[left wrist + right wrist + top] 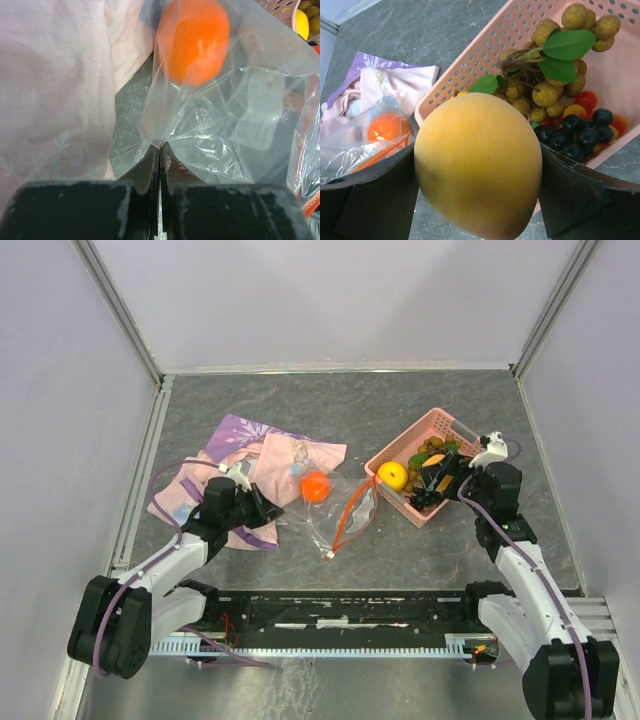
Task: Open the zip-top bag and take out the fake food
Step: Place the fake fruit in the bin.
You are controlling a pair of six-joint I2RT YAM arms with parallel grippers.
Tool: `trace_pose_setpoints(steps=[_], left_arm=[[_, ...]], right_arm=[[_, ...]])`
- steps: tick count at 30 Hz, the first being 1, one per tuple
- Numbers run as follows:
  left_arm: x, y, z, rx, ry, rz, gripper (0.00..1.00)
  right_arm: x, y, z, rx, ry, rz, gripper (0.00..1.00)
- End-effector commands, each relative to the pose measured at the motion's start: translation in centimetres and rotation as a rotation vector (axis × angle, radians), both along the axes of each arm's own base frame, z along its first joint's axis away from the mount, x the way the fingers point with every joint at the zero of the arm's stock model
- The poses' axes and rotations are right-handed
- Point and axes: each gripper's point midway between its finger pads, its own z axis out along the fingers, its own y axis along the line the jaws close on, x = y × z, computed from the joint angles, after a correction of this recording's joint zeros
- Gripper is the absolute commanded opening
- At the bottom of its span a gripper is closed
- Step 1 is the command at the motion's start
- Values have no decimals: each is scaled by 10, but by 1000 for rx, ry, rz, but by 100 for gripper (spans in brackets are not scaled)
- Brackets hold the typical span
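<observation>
**Risk of a slipped pinch and a runaway fruit**

Find the left gripper pressed shut on a corner of the bag, just beside the cloth. Note the orange inside the bag, at the end away from the zip. Expect that thin pinch to slip under a hard pull, or to drag the whole bag instead of tipping the orange toward the mouth. Cannot tell how far open that mouth is.

Find the right gripper clamped on a yellow fruit near the basket rim. Beware the smooth, round skin: likely to squirt out under a tighter squeeze. Let go well inside the basket, or risk a roll across the table.
</observation>
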Motion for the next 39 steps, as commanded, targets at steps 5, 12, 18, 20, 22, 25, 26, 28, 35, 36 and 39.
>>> trace_pose_setpoints(steps=[5, 12, 18, 20, 22, 25, 26, 28, 35, 36, 39], left_arm=[[8, -6, 13, -35, -52, -17, 3], [7, -6, 12, -37, -50, -17, 3], [8, -8, 11, -44, -46, -27, 3], [8, -9, 11, -44, -46, -30, 3], [8, -8, 10, -44, -44, -28, 3], [8, -9, 10, -47, -45, -29, 3], [8, -9, 10, -49, -44, -28, 3], [8, -10, 11, -51, -44, -29, 3], [9, -10, 12, -54, -44, -32, 3], [8, -11, 11, -54, -43, -33, 3], [9, -11, 12, -57, -43, -35, 3]], right_arm=[[31, -12, -16, 63, 37, -76, 35], [54, -22, -26, 47, 57, -105, 36], [68, -23, -35, 47, 68, -111, 38], [72, -23, -35, 41, 69, -107, 39], [77, -24, -34, 33, 65, -104, 41], [84, -25, -31, 27, 59, -105, 44], [86, -25, -30, 23, 59, -106, 46], [90, -27, -29, 14, 59, -113, 47], [102, -40, -35, -79, 96, -139, 56], [103, -40, -37, -83, 105, -135, 58], [102, -36, -45, -82, 130, -110, 68]])
